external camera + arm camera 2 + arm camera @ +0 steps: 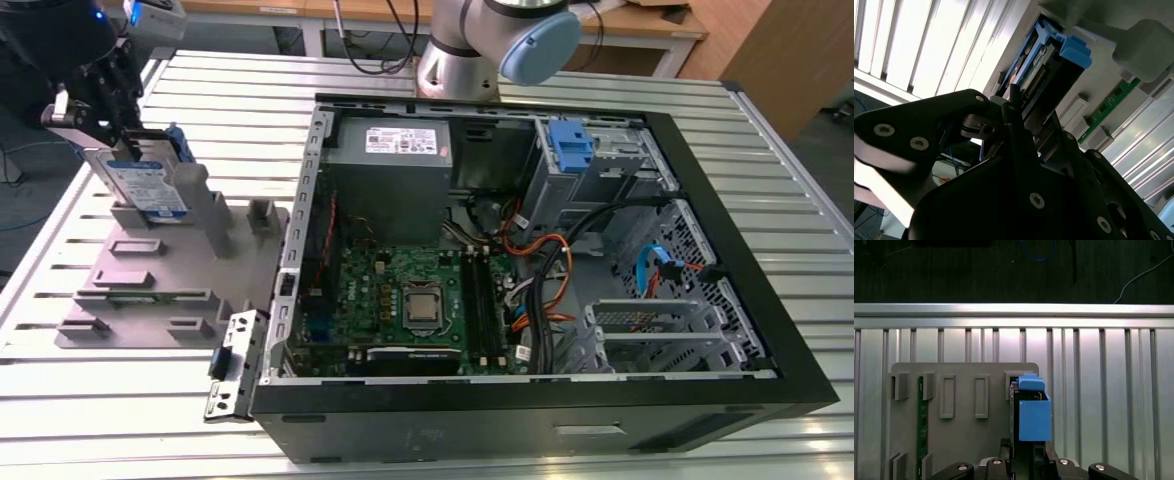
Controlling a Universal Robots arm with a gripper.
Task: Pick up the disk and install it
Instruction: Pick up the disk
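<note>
The disk [144, 185] is a silver drive with a white-and-blue label and blue side rails. It stands on edge at the far end of the grey holder plate [160, 290], at the exterior view's left. My gripper [123, 135] comes down on its top, one finger on each flat side, and looks shut on it. In the first wrist view the disk [1031, 412] shows edge-on, its blue rail running up from between my gripper [1024, 460] fingers. In the second wrist view the disk's [1054, 60] connector end juts out past my gripper [1021, 112].
The open computer case [747, 240] lies to the exterior view's right of the holder, with a grey power supply [400, 145], motherboard and cables inside. A bare blue bracket [571, 148] sits in its far drive bay. A green memory stick [920, 420] stands in another holder slot.
</note>
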